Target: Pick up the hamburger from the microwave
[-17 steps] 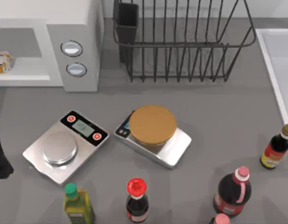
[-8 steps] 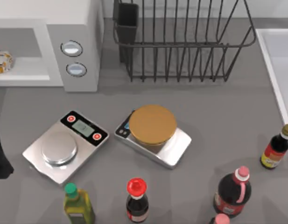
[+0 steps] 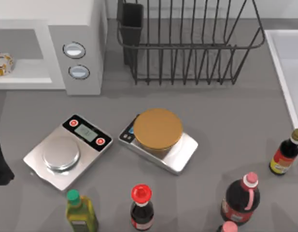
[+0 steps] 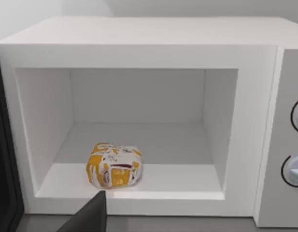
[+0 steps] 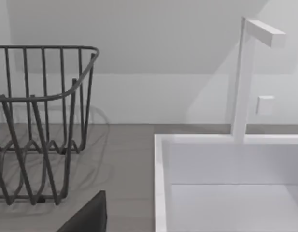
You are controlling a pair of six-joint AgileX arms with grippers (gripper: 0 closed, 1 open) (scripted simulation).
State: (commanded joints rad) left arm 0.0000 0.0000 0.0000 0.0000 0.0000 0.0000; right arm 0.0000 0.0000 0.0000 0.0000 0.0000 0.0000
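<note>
- Hamburger (image 4: 114,165): wrapped, on microwave (image 4: 139,43) cavity floor near the front lip, upper left of top view; open front leaves it reachable.
- Left gripper (image 4: 88,217): faces cavity, apparently for approach; finger spread cannot be told.
- Right gripper (image 5: 86,215): idle near dish rack (image 5: 37,121).

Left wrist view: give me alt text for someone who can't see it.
The hamburger sits on the floor of the open microwave cavity, near its front edge. A dark part of the left gripper pokes in front, and two round buttons edge the panel.
</note>
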